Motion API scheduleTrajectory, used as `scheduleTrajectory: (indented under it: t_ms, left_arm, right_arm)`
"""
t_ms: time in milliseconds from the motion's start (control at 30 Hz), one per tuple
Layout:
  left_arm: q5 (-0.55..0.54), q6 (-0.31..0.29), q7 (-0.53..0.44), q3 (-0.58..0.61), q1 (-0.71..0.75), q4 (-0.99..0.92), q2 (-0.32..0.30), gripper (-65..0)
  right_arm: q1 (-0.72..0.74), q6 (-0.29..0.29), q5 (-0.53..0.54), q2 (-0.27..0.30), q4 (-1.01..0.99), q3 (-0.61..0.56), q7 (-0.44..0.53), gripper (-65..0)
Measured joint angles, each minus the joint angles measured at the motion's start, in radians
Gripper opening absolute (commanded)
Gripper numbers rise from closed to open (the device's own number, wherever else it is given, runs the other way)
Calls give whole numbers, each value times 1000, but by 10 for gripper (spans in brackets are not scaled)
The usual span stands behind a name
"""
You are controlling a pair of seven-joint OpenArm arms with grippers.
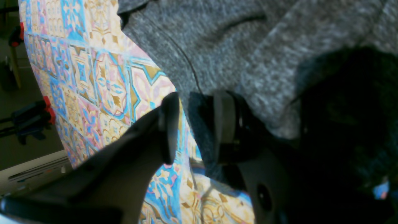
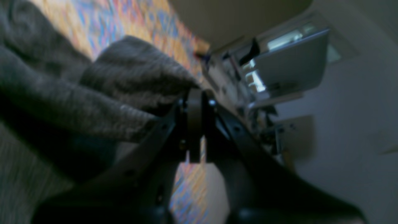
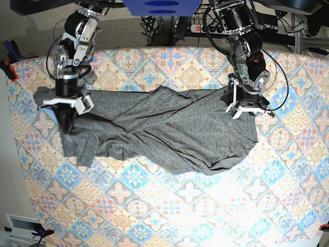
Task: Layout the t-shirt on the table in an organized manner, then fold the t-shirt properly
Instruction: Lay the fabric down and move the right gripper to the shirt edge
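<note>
Item one, the t-shirt (image 3: 159,128): we record a heathered dark-grey short-sleeved garment, plain, lying across the middle of the bench (image 3: 169,206) in the base view. It is spread wide from side to side but not flat; long diagonal folds cross its body, and the lower hem runs uneven. One end bunches into a hanging clump under the right tool, the other end is gathered beneath the left tool.

Item two, the bench: a wide surface under a pastel cloth of blue, pink and cream tile patterns. We note bare cloth all round the garment, most of it on the near side.

Item three, the right tool (image 2: 194,124): we find it at the left of the base view, over the shirt's end. In its wrist view the two dark fingers (image 2: 161,130) meet tight, pads pressed together, with a fold of grey jersey drawn up to the tips. We enter it as clamped on the t-shirt.

Item four, the left tool (image 1: 196,124): at the right of the base view, at the shirt's far corner. In its wrist view the jaws stand partly apart. One finger (image 1: 169,127) lies over the patterned cloth, the other (image 1: 224,124) sits against the grey fabric, and a narrow edge of the shirt hangs in the gap between them. We cannot tell whether that edge is pinched.
</note>
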Motion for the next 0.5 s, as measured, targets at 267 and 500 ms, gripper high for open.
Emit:
scheduleTrajectory:
  t_ms: [267, 500]
  left_arm:
    - [0, 0, -1, 0, 0, 0, 0, -458]
    - [2, 0, 0, 0, 0, 0, 0, -457]
  right_arm:
    - [0, 7, -2, -6, -95, 6, 1, -650]
    - [-17, 8, -2, -30, -136, -13, 2, -534]
